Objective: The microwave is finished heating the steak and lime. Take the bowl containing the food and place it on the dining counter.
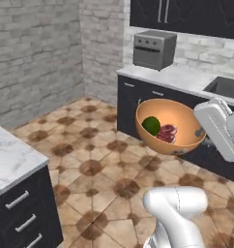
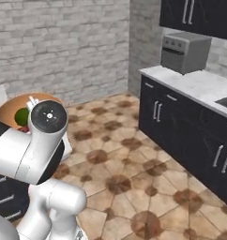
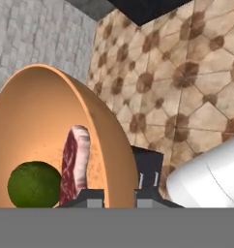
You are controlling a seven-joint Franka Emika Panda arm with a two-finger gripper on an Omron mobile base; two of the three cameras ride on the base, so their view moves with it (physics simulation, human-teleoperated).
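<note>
The orange-tan bowl (image 1: 179,118) hangs tilted in the air above the tiled floor, with my gripper (image 1: 201,132) shut on its right rim. Inside it lie the green lime (image 1: 151,125) and the dark red steak (image 1: 167,133), side by side. In the hand view the bowl (image 3: 41,121) has its rim pinched between my fingertips (image 3: 148,177), and the lime (image 3: 34,185) sits left of the steak (image 3: 75,162). From the right base view, the bowl (image 2: 12,108) and lime (image 2: 22,116) peek out behind my arm. The dining counter (image 1: 10,162) is at lower left. The microwave is out of view.
A marble counter (image 1: 179,77) on dark cabinets runs along the back right, with a grey boxy oven (image 1: 154,48) on it and a sink (image 1: 225,88) at its right end. Brick walls close the far corner. Brown tiled floor (image 1: 97,164) lies open between the counters.
</note>
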